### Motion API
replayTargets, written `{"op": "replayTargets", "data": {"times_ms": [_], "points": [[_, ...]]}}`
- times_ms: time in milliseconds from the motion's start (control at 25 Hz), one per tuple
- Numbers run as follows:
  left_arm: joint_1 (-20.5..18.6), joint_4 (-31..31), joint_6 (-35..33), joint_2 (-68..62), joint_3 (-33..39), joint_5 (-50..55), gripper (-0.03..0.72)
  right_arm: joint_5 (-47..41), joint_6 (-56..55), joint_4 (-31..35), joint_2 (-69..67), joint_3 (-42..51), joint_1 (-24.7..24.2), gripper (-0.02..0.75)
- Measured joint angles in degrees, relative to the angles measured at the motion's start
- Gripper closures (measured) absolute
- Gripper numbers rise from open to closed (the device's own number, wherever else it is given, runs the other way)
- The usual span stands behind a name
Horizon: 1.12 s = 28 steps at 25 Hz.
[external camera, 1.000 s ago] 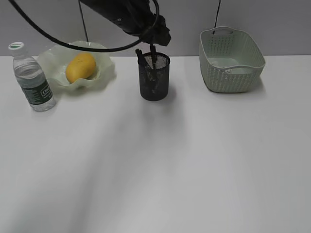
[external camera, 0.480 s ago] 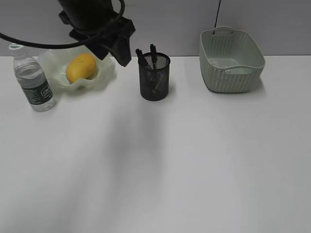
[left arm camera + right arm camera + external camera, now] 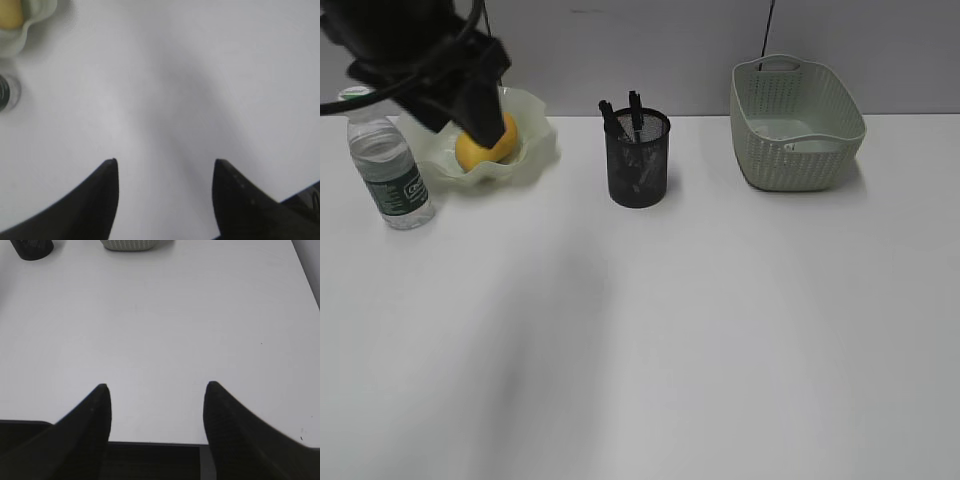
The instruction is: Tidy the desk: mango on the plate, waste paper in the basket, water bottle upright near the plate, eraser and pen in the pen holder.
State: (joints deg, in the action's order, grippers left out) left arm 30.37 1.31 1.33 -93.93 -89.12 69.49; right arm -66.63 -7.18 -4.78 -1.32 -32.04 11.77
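The desk (image 3: 700,340) is a broad, plain white tabletop that fills most of the exterior view, with soft grey shadows on its left half. Behind its far edge runs a pale grey wall (image 3: 700,45) with a thin dark vertical seam or cable near the right.

At the far right stands the basket (image 3: 797,125), pale green with woven-look sides; a small white scrap, likely the waste paper (image 3: 790,146), shows low inside it. At the far left sits the plate (image 3: 535,140), its wavy rim partly covered by the dark left arm. The mango (image 3: 490,148) lies in it, half hidden behind that arm. Just left of the plate, the water bottle (image 3: 388,170) stands upright, white cap on. Between plate and basket, well apart from both, the pen holder (image 3: 638,160) holds dark pens (image 3: 634,105) sticking out above its rim; the eraser cannot be made out.

The left gripper (image 3: 165,167) hangs above bare desk, its jaws spread apart and holding nothing, with the plate's edge at the top left of its wrist view. The right gripper (image 3: 156,392) hovers over the near edge of the desk, its jaws likewise apart and empty.
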Motion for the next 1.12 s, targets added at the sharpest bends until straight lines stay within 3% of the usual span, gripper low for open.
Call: {"op": "replayTargets", "data": {"times_ms": [240, 520, 760, 1120], "points": [[-2.1, -0.2, 1.4, 17.0, 19.9, -4.8, 0.241, 0.0, 0.0, 0.0, 0.0, 0.0, 0.0, 0.272], [-13.7, -0.4, 1.7, 36.9, 37.5, -6.3, 0.241, 0.0, 0.0, 0.0, 0.0, 0.0, 0.0, 0.272], [-19.5, -0.4, 1.7, 58.2, 46.0, -6.9, 0.241, 0.0, 0.0, 0.0, 0.0, 0.0, 0.0, 0.272], [-19.9, 0.6, 1.7, 84.3, 53.2, -6.9, 0.241, 0.1, -0.5, -0.1, 0.0, 0.0, 0.0, 0.272]]}}
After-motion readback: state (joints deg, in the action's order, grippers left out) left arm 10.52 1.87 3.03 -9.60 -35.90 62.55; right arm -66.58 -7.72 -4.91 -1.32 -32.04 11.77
